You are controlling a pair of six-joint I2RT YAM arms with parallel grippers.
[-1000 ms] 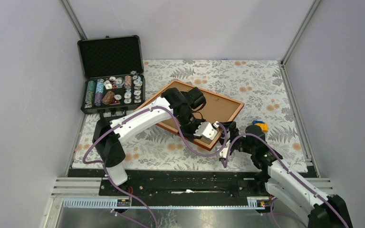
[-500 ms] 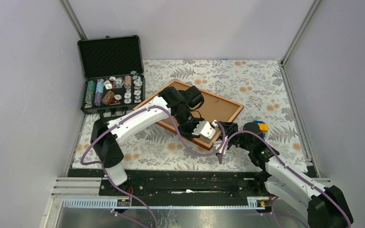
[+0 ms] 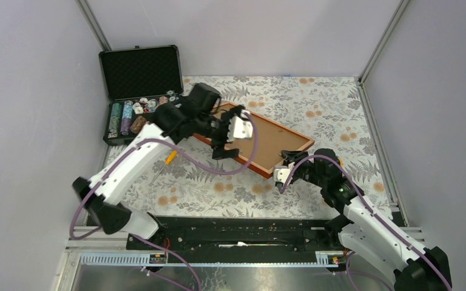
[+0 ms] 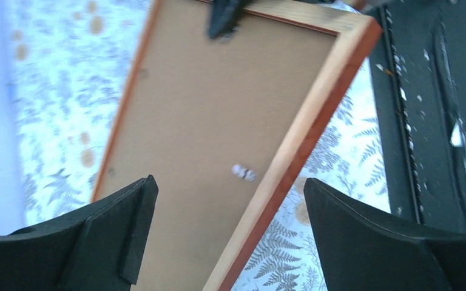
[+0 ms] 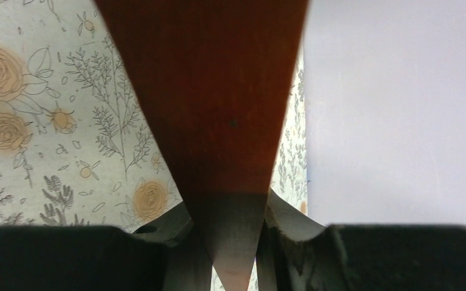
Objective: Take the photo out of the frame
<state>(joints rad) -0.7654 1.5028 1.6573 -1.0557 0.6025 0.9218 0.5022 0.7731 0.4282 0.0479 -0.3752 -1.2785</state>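
Observation:
The orange-red frame [image 3: 274, 137] is held tilted above the flowered cloth by my right gripper, its brown fibreboard back [image 4: 218, 109] showing with a small metal clip [image 4: 243, 173]. The photo is hidden under that back. My left gripper [image 3: 226, 132] hovers open above the frame's left end, and its fingers [image 4: 121, 233] straddle the backing and the near wooden rail [image 4: 315, 130] without touching them. My right gripper [image 3: 286, 168] is shut on the frame's near corner; the red wood [image 5: 227, 109] runs down between its jaws [image 5: 233, 242].
An open black case [image 3: 141, 73] with poker chips stands at the back left of the cloth. A small orange object [image 3: 170, 158] lies under the left arm. The black base rail [image 3: 249, 227] runs along the near edge. Grey walls enclose the sides.
My left gripper has opened, risen and moved toward the far side of the table. My right gripper has shut on the frame's near corner. The frame has shifted slightly.

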